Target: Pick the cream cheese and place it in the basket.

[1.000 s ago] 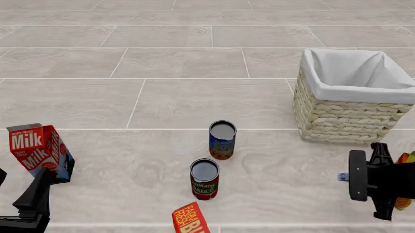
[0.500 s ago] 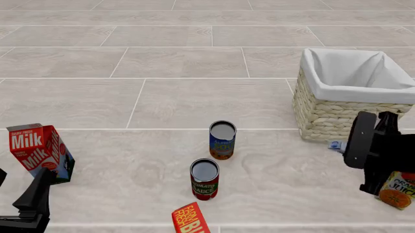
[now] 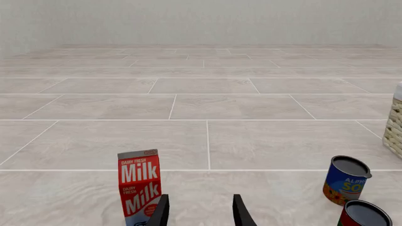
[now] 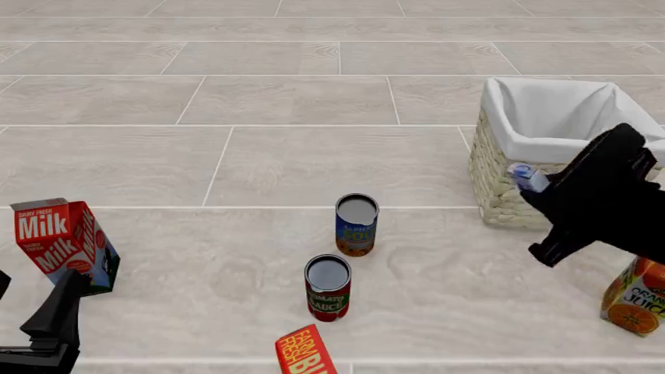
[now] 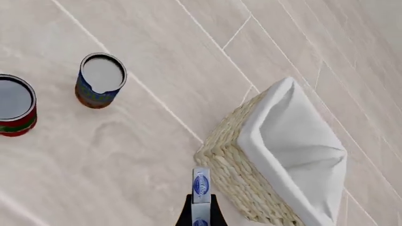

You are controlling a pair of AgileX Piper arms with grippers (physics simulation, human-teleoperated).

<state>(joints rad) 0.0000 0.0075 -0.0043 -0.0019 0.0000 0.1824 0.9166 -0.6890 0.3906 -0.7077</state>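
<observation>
Beside the basket [image 4: 499, 183], the right end effector [image 4: 536, 187] is clamped on the cream cheese [image 4: 527, 177].

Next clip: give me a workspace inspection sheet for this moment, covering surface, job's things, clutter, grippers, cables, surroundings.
Surface: pale tiled floor.
Job's things: cream cheese held in the air beside the basket, at its near wall, not inside.
Clutter: milk carton, blue can, red can, red-orange box, juice carton.
Grippers: right gripper shut on the cream cheese; left gripper open, empty, low by the milk carton.
Cables: nothing seen.
Surroundings: plain wall beyond the floor.
</observation>
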